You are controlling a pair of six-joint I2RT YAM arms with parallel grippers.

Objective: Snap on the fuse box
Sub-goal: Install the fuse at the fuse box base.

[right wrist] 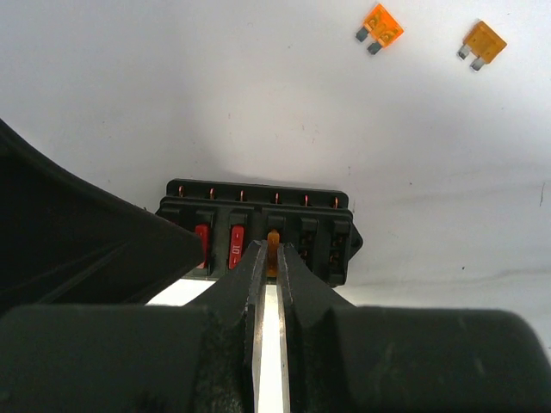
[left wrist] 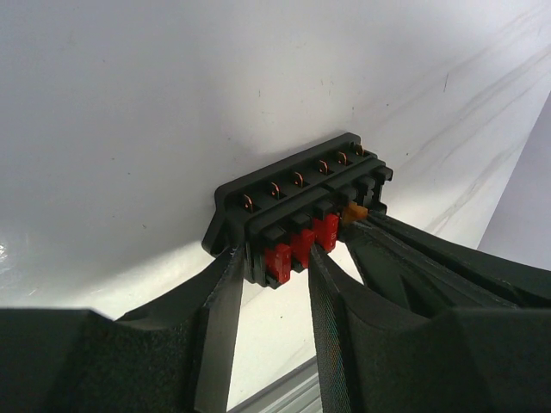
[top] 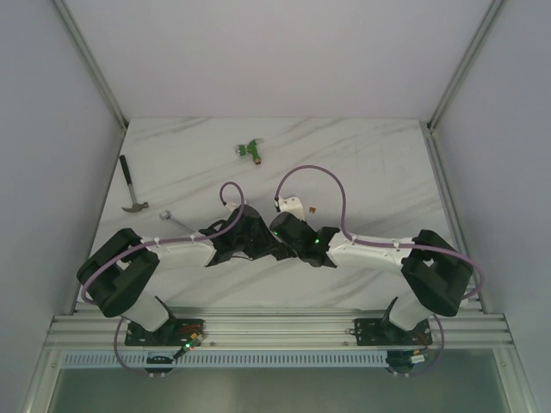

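One small black rectangular fuse box lay flat at mid-bench, between the two arms. Left tool was part open at one end of it. Right tool was nearly closed, pinching one orange blade fuse in a slot. Three red fuses sat beside it. Two loose orange fuses lay farther off. One black-handled hammer far left; one green T-shaped connector far centre. Bench was white, marbled; pale walls around.

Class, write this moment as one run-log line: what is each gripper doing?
left gripper: part open at end of fuse box | right gripper: pinching orange fuse in box slot | two loose fuses on table
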